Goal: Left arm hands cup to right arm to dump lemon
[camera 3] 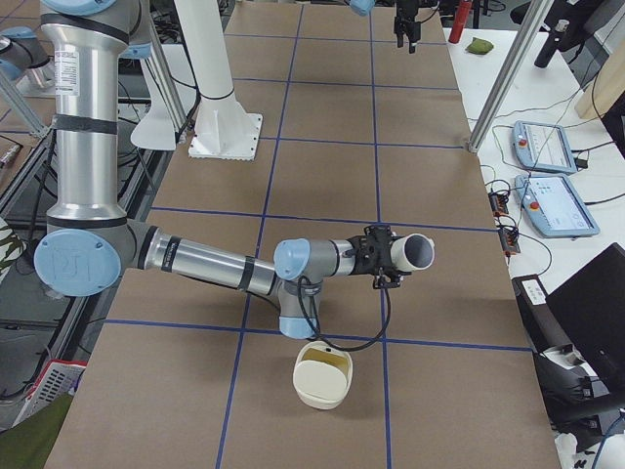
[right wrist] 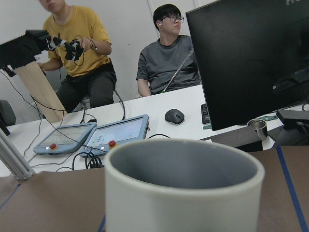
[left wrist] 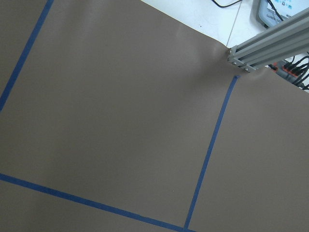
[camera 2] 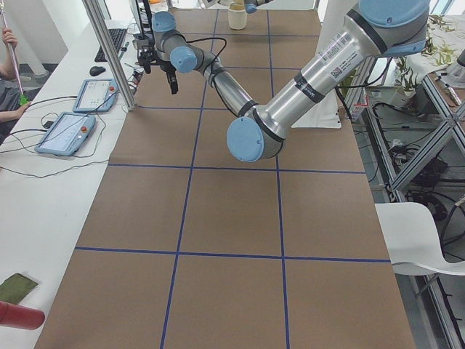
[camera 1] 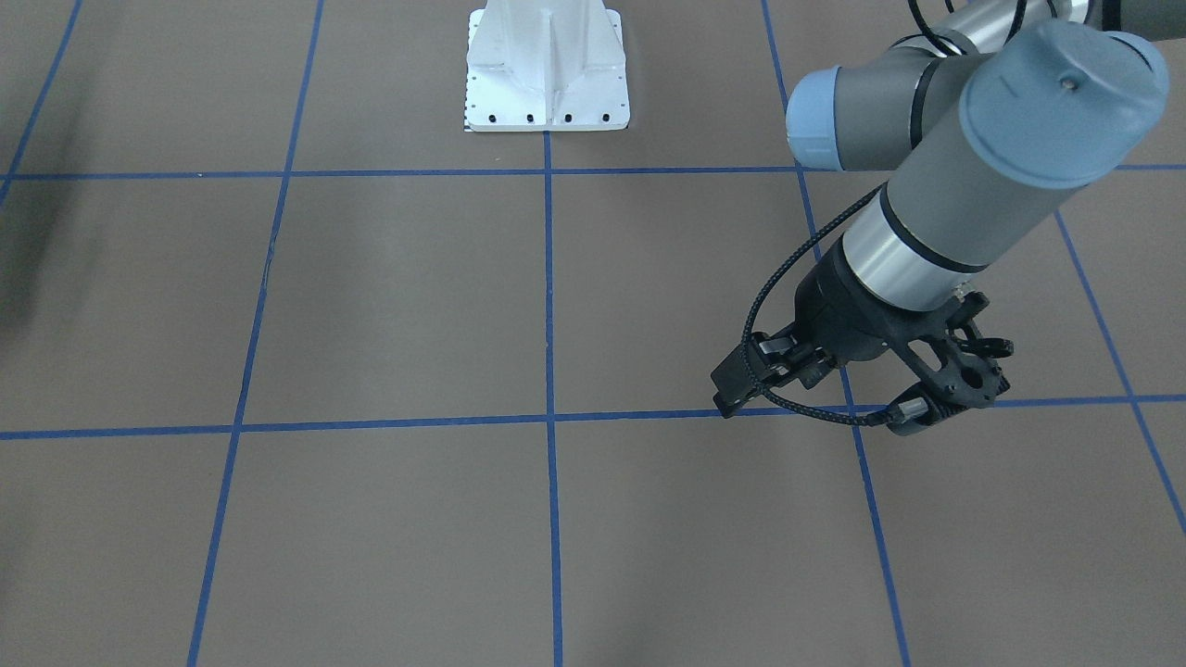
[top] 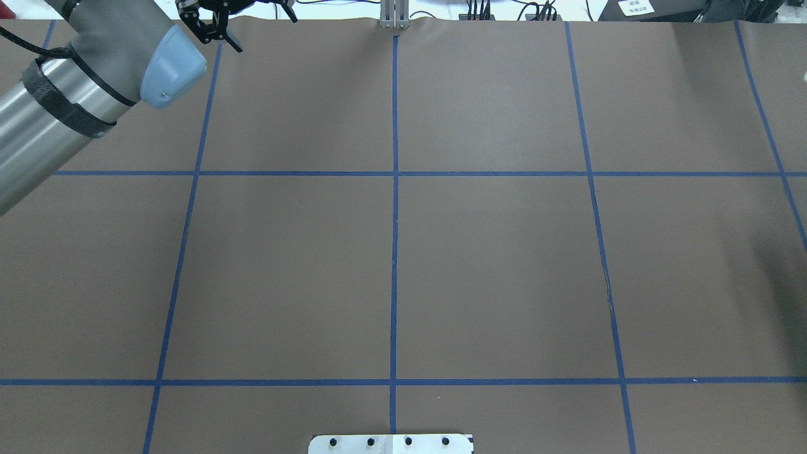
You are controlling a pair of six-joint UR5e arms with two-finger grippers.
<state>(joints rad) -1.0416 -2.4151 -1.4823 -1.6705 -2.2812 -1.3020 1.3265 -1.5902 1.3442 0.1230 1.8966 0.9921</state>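
The cup [camera 3: 415, 252] is held upright above the table at the tip of my right gripper [camera 3: 376, 256], mouth pointing up. That gripper is closed on the cup. The right wrist view shows the cup's [right wrist: 183, 188] white rim and grey inside. The lemon is not visible in any view. My left gripper [camera 1: 741, 380] hangs open and empty over the table's far edge, well away from the cup, and is also seen as the left gripper [top: 220, 22] and the left gripper [camera 2: 158, 69].
A cream bowl [camera 3: 322, 376] sits on the table just below the right arm's wrist. The white robot base [camera 1: 547, 65] stands at the table's middle edge. An aluminium post [left wrist: 265, 43] rises near the left gripper. Two people, tablets and a monitor [right wrist: 251, 58] are at the side desk.
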